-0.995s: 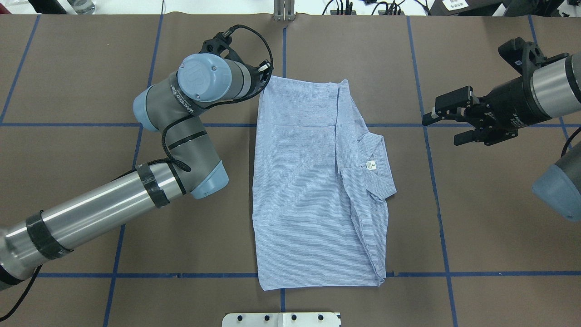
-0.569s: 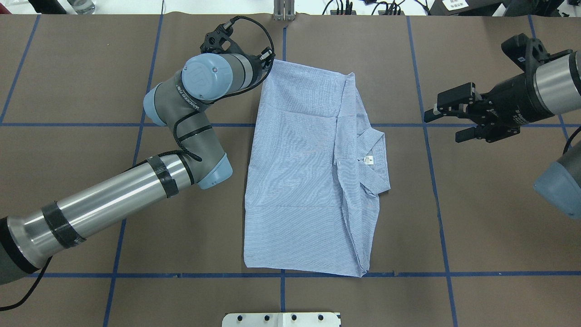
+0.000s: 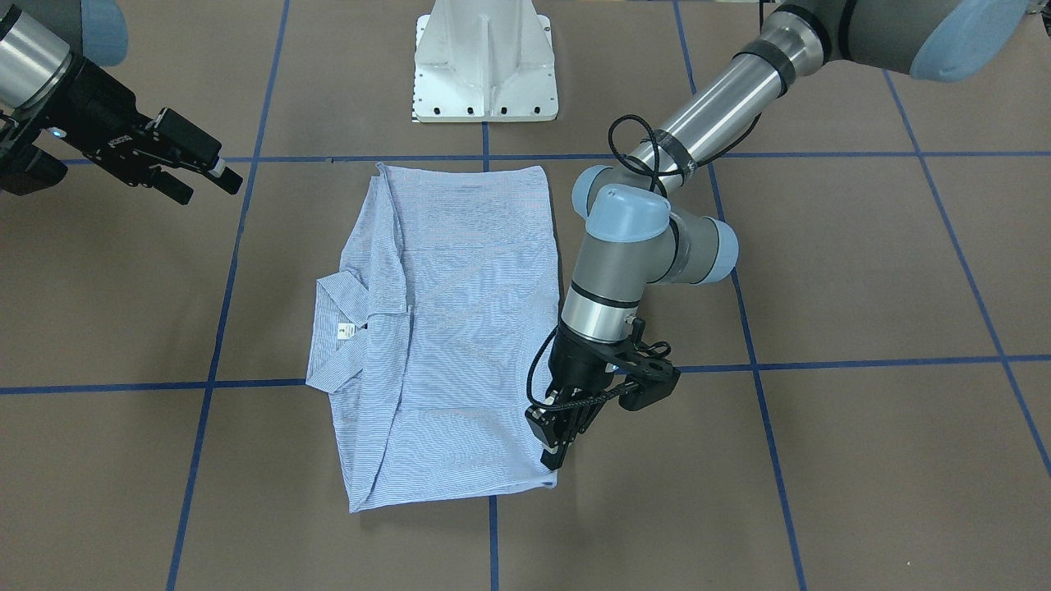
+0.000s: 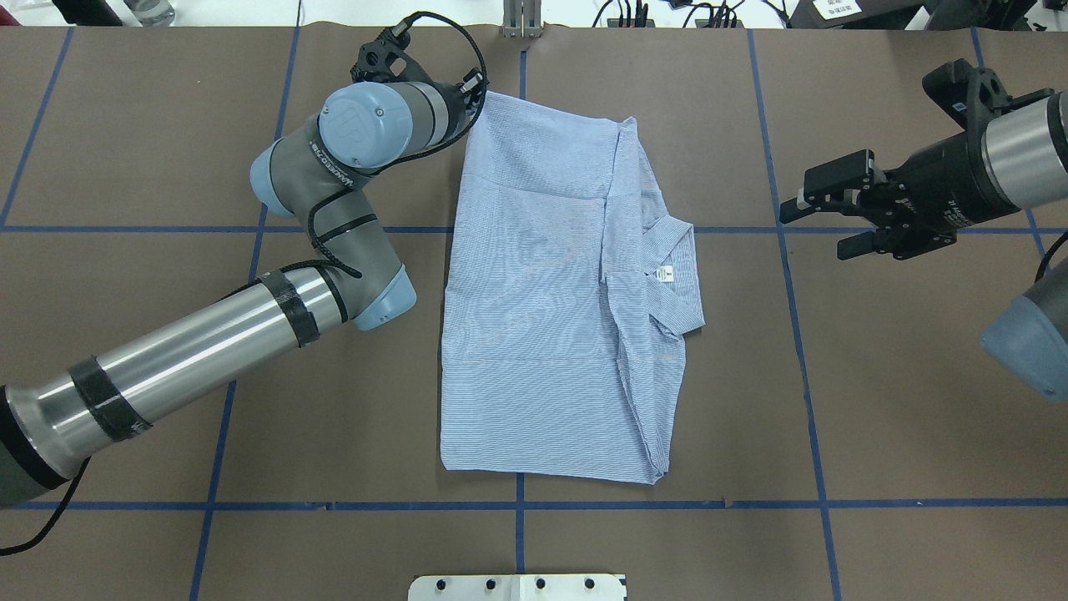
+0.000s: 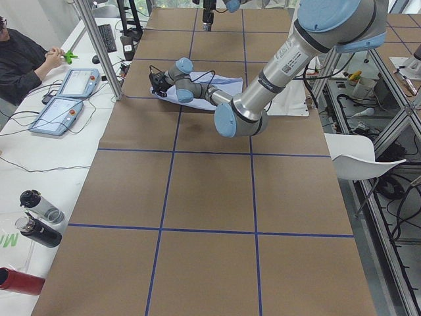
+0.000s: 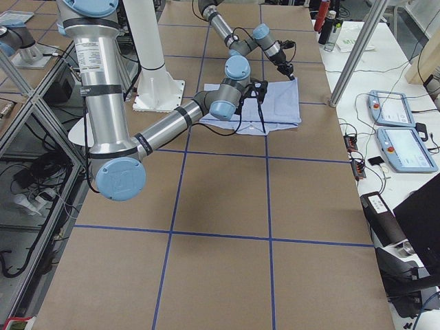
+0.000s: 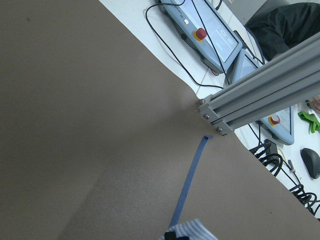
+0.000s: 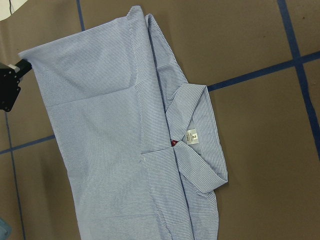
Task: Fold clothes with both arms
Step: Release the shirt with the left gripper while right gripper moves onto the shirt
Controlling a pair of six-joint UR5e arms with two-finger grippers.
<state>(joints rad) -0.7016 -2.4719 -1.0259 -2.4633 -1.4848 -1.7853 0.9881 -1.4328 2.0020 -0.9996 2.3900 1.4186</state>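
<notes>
Here, the left claw [image 3: 557, 450] is clamping 1 corner of the shirt [image 4: 534, 292], its jaws pressing together on the striped cloth. That corner is on the shirt's edge farthest from the white base [image 3: 484, 66]. From the pinched corner the shirt is spreading away toward the base and sideways toward the right claw [image 4: 816, 229]. It is lying on the brown table [image 4: 125, 376] as a folded, roughly rectangular shape. In the left wrist view a scrap of striped cloth is showing at the bottom edge, right at the claw.

The right claw is hanging with its 2 fingers spread wide and nothing between them. It is sitting well apart from the shirt, with bare table in the gap, and its fingertips are pointing toward the shirt's collar side. The collar [image 4: 672, 288] is sticking out from the shirt's edge nearest this claw, with the white label [image 4: 665, 273] facing up on it. A red button [image 8: 173, 142] is peeking out just beside the label, on the side away from the right claw. Blue tape lines [image 4: 634, 505] are crossing the table under both claws.
</notes>
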